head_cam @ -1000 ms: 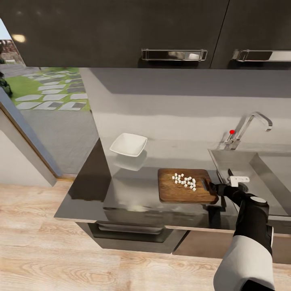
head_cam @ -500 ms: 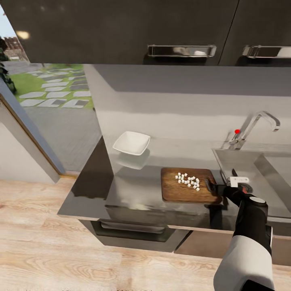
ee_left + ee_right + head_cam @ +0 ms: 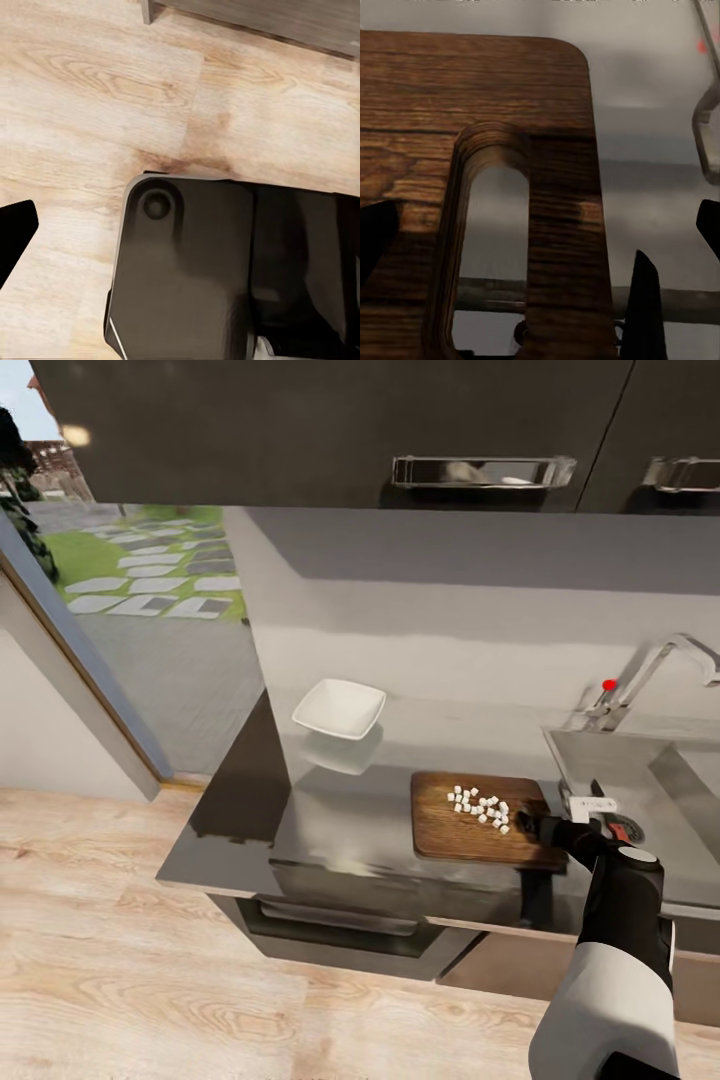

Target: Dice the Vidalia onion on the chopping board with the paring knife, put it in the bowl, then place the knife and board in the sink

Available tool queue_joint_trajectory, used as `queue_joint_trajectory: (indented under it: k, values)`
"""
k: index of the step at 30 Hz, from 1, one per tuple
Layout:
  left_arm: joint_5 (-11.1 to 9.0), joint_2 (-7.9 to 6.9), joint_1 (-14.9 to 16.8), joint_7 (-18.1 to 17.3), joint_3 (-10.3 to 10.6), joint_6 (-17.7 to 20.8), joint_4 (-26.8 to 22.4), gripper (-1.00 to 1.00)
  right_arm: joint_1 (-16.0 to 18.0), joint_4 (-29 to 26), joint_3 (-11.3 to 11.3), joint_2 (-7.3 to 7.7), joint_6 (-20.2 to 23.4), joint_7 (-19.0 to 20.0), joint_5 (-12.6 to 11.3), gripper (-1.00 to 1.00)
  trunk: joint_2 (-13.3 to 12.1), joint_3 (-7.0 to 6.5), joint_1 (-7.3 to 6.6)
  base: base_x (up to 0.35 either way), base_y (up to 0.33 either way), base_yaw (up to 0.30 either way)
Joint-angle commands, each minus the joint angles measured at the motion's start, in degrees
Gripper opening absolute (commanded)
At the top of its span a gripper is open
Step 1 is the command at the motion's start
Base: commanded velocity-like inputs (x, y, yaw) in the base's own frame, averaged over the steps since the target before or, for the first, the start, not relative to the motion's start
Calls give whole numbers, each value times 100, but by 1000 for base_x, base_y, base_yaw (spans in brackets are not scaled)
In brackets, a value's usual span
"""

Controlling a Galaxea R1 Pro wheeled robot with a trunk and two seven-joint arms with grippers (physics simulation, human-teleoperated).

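Right gripper (image 3: pixel 532 826): at the chopping board's (image 3: pixel 450 838) handle end; grip state unclear.
Diced onion (image 3: pixel 480 807): loose on the board, bowl (image 3: pixel 339 710) far-left.
Risk: tilting could scatter dice onto the countertop (image 3: pixel 330 810).

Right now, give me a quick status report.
Right end effector at the chopping board's handle end, grip unclear. Diced onion on the board; bowl empty. Paring knife in the sink.

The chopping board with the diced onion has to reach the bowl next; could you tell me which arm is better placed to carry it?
The right: its gripper is already at the chopping board's handle end, with the dice on top.
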State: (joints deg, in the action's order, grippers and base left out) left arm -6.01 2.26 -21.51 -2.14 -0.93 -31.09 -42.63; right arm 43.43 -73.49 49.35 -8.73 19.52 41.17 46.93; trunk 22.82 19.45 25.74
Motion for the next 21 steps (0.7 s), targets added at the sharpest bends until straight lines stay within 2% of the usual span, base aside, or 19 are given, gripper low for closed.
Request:
queue_joint_trajectory:
  k: [1, 10, 15, 21]
  values:
    - [-39, 3, -2, -23, -6, -3, -8, 100, 8, -7, 16, -6, 17, 49, 44, 100, 10, 15, 4, 0, 0, 64]
    - [-41, 3, -2, -23, -5, -3, -8, 100, 5, -7, 21, -6, 17, 57, 53, 100, 10, 26, 4, 0, 0, 5]
    - [-41, 3, -2, -23, -4, -3, -8, 100, 4, -7, 20, -2, 17, 58, 53, 100, 10, 8, 4, 0, 0, -173]
    - [-41, 3, -2, -23, -4, -3, -8, 100, 7, -7, 20, 3, 17, 58, 53, 100, 10, 3, 4, 0, 0, -40]
